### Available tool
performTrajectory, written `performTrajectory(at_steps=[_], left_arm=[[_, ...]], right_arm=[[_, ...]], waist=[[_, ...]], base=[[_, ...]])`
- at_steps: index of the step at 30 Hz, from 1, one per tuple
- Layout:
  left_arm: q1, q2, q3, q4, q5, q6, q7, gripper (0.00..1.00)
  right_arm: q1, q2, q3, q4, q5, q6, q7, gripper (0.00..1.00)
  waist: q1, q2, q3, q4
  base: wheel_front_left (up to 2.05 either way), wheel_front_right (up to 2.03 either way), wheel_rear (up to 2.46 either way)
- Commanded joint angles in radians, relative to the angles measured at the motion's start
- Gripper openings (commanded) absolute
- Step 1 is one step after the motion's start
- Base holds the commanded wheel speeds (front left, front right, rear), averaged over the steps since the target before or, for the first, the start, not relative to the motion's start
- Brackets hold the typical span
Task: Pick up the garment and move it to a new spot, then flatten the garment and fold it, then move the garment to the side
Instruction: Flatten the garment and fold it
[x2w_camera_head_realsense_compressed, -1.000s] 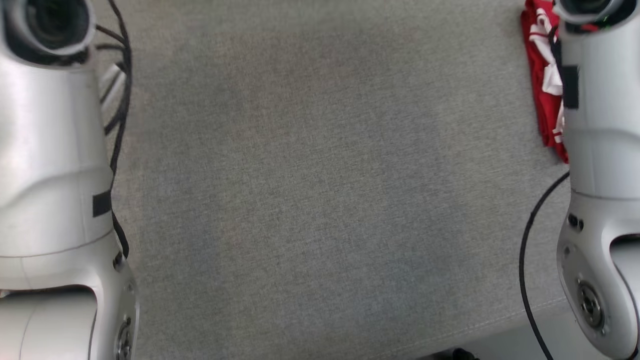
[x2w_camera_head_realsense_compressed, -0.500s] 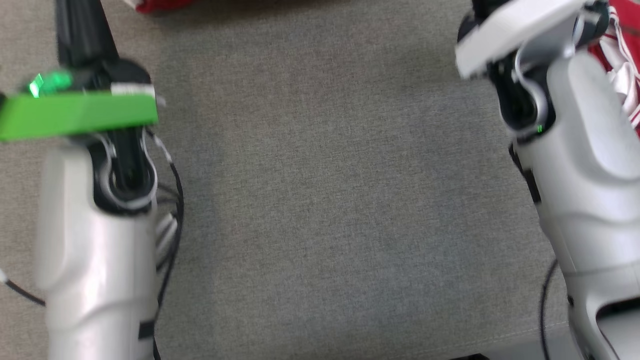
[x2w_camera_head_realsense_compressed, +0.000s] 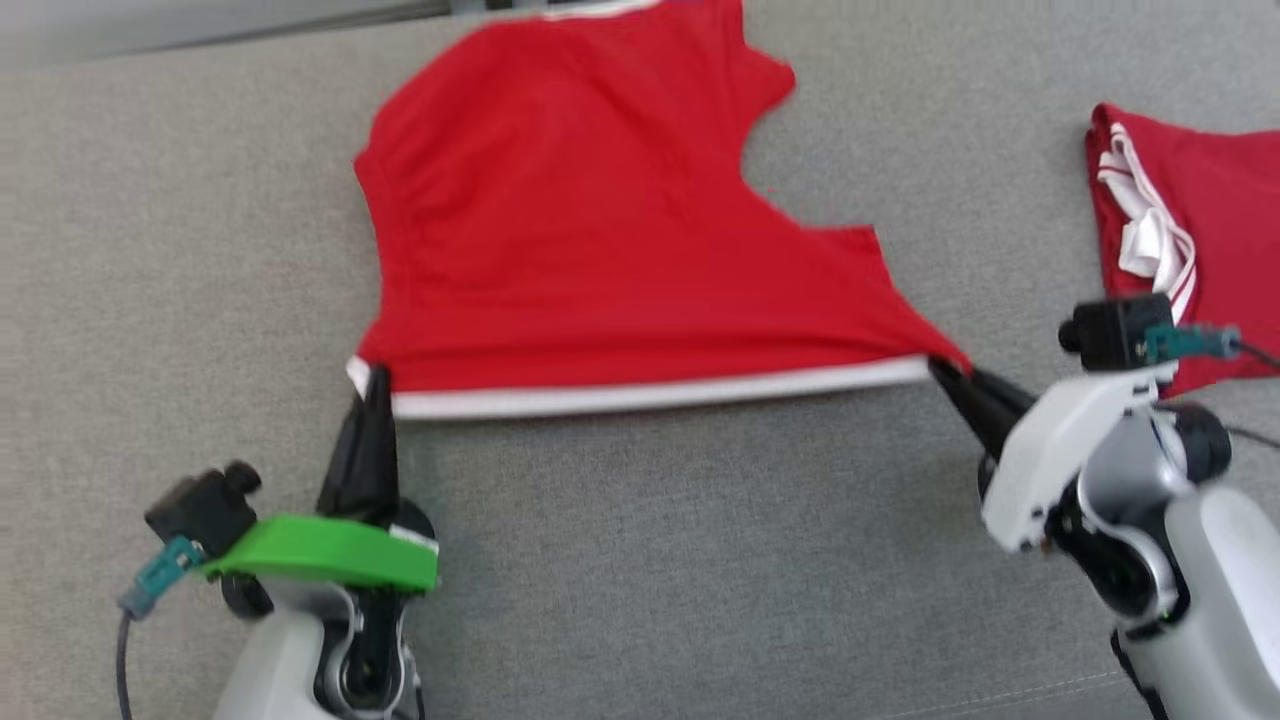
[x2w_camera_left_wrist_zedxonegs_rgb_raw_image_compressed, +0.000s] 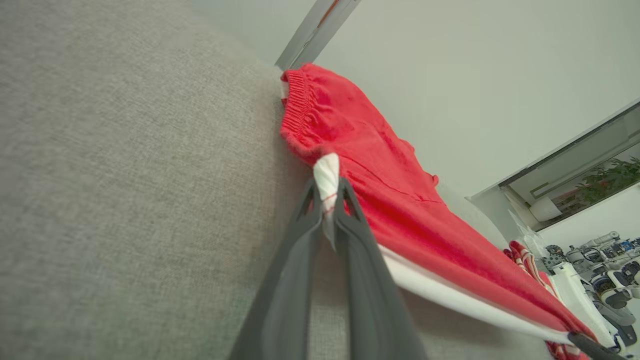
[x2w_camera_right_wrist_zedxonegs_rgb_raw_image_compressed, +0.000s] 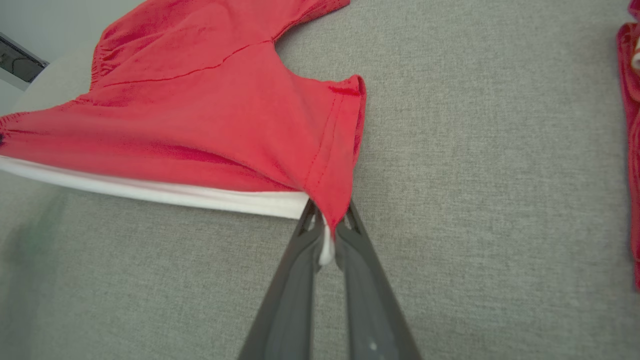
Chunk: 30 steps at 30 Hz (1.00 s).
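**Surface:** grey woven cloth surface, flat and plain, lying under the whole garment. A stitched seam runs along the edge on the robot's side of the garment.

**Room:** a pale wall rises beyond the garment's gathered end. Further right of the garment there is a window with a green plant.

**Item 1:** garment, red with a white band along its near hem. It is spread out, and its far end reaches the surface's far edge. The near hem is drawn in a straight line between its two corners.

**Item 2:** left gripper, fingers pinched together on the garment's near left corner.

**Item 3:** right gripper, fingers pinched together on the garment's near right corner.

**Item 4:** second red-and-white cloth, folded flat, right of the garment and apart from it.

**Open room:**
- a wide bare stretch left of the garment
- a broad bare band between the garment's near hem and the seam
- a bare strip between the garment and the second cloth
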Motion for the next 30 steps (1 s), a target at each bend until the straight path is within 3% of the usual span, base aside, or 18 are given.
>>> performTrajectory(at_steps=[1, 6, 19, 25, 30], left_arm=[[0.04, 0.034, 0.005, 0.022, -0.008, 0.003, 0.0, 0.0], [0.132, 0.057, -0.005, 0.039, -0.038, 0.006, 0.048, 0.0], [0.392, 0.146, -0.08, -0.144, -0.021, 0.099, 0.243, 0.0], [0.381, 0.132, -0.103, -0.238, -0.025, 0.085, 0.259, 0.0], [0.281, 0.115, -0.137, -0.267, 0.008, 0.095, 0.287, 0.0]], right_arm=[[0.06, -0.011, -0.034, -0.03, -0.021, -0.005, 0.046, 0.0], [0.232, 0.001, -0.094, -0.126, -0.044, -0.005, 0.176, 0.0], [0.521, 0.063, -0.24, -0.285, -0.114, -0.008, 0.396, 0.0], [0.485, 0.071, -0.288, -0.353, -0.131, -0.007, 0.395, 0.0], [0.371, 0.032, -0.288, -0.338, -0.174, -0.007, 0.386, 0.0]], waist=[[0.0, -0.0001, -0.081, 0.002], [0.0, -0.0001, -0.129, 0.016], [0.0, -0.0001, -0.163, 0.082], [0.0, -0.0001, -0.166, 0.099], [0.0, -0.0001, -0.16, 0.11]], base=[[0.0, 0.0, 0.0], [0.0, 0.0, 0.0], [0.0, 0.0, 0.0], [0.0, 0.0, 0.0], [0.0, 0.0, 0.0]])
